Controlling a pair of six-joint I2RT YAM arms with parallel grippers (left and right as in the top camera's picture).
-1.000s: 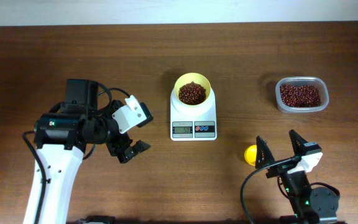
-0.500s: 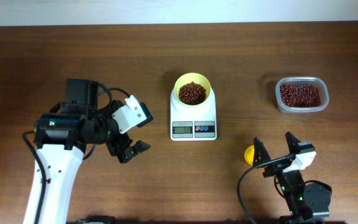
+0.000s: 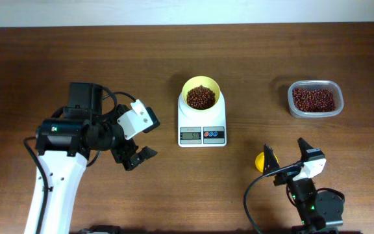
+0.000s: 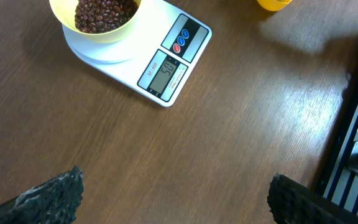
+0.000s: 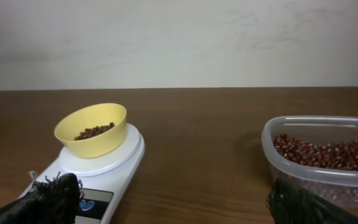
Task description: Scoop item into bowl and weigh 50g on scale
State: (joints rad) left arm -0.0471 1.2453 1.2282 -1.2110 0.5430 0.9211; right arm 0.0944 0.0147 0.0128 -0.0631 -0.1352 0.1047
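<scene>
Overhead, the left hand point(image 3: 149, 136) hangs released and empty above bare tabletop point(image 3: 76, 58), left of the scale point(image 3: 182, 127). The right hand point(image 3: 284, 153), also spread wide and holding nothing, sits near the front edge, just beside the yellow scoop point(image 3: 260, 162). The bowl point(image 3: 186, 97) stands on the scale, holding a heap of beans point(image 3: 201, 97). More beans fill the tub point(image 3: 291, 101). Scooping looks finished. The display point(image 4: 162, 73) shows digits I cannot read with certainty, so only confirming the target weight seems to be left.
</scene>
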